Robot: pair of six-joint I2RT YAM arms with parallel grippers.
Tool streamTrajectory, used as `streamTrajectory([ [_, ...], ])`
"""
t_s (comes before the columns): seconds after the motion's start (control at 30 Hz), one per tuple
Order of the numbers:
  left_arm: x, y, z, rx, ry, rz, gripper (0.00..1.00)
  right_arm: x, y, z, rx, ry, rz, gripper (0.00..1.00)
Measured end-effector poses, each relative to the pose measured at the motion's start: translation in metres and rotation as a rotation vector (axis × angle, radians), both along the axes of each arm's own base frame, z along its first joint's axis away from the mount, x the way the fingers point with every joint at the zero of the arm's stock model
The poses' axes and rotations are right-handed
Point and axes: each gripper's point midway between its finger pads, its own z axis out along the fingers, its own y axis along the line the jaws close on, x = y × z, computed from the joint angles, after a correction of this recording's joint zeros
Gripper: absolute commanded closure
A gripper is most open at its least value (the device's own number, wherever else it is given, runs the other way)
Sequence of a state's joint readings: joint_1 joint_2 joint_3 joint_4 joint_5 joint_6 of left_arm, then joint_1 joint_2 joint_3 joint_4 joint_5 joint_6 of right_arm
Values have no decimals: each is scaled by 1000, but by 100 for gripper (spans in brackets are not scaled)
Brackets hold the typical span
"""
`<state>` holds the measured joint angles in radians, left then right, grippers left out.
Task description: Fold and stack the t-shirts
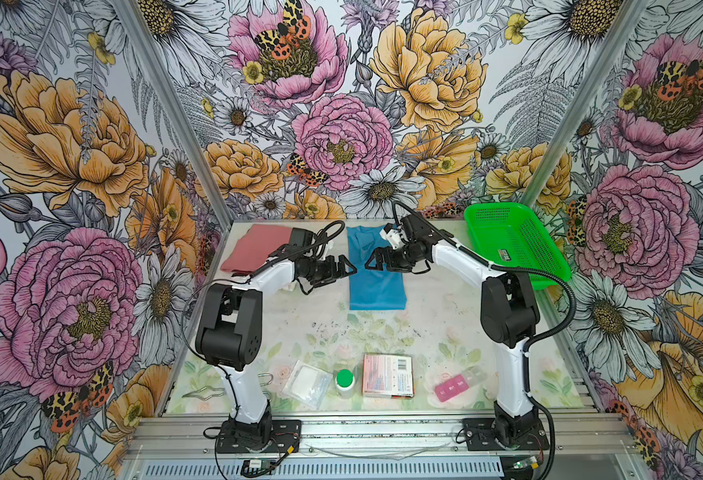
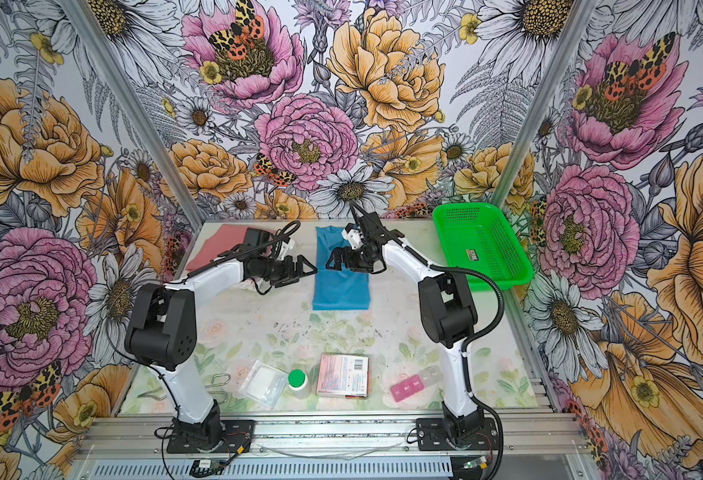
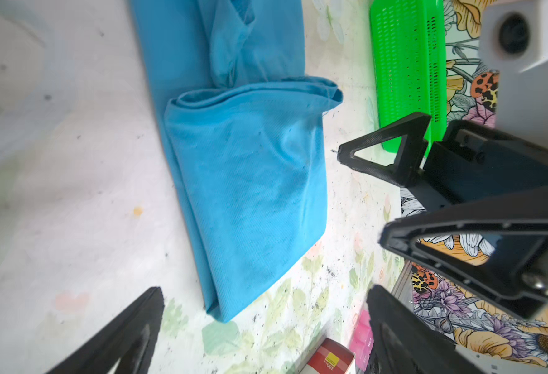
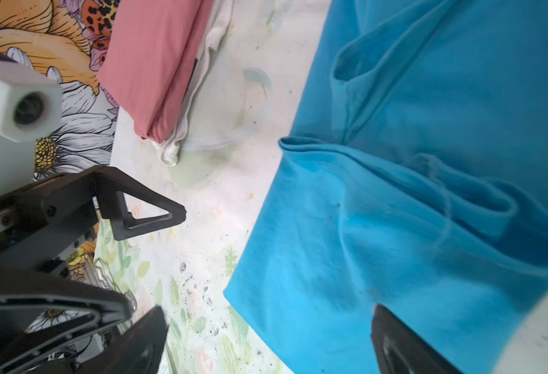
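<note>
blue shirt: we see it folded, far centre.
pink shirt: folded, far left, white fabric under it.
left gripper: jaws apart, empty, beside blue shirt.
right gripper: jaws apart, empty, above blue shirt.

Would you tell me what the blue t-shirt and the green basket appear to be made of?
Blue t-shirt: soft matte cloth, possibly cotton; a fine weave texture and limp, rounded folds show. Green basket: glossy moulded plastic, judging by its rigid, evenly perforated walls.
</note>
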<state>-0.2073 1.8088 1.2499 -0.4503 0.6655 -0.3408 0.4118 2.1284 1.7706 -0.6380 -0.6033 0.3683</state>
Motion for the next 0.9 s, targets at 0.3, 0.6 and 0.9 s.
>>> streamTrajectory([
  [0.3, -4, 16, 17, -14, -52, 55, 1, 53, -6, -66, 50, 80, -104, 0],
  [0.6, -32, -21, 1, -9, -23, -45, 1, 77, -40, -66, 61, 51, -212, 0],
  [0.9, -65, -38, -34, 29, 46, -79, 35, 37, -86, -34, 15, 18, -272, 1],
])
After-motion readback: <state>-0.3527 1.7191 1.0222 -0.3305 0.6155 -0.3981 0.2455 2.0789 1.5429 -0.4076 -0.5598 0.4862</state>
